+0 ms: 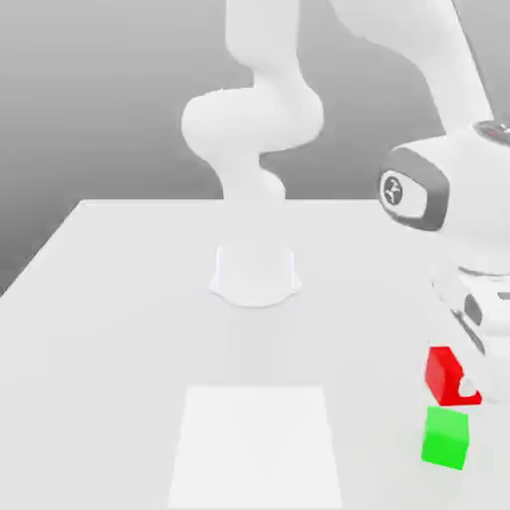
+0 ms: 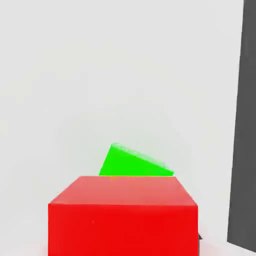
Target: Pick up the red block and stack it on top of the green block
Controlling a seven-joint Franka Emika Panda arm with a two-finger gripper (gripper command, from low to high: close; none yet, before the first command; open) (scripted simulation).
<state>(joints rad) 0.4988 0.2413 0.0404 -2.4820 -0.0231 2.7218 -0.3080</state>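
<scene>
surface (image 1: 110, 329): lying pale beneath the arm
tool (image 1: 468, 386): closing on the red block (image 1: 440, 377)
green block (image 1: 444, 438): sitting just beside the red one
step: apparently securing the grasp
next: likely needing a lift, then centering above green

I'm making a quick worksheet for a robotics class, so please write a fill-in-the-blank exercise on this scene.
1. The block nearest the robot's hand is colored ____.
2. The other block, resting on the table, is colored ____.
3. The jaws are ____ on the first block.

Missing words: red; green; shut
</scene>
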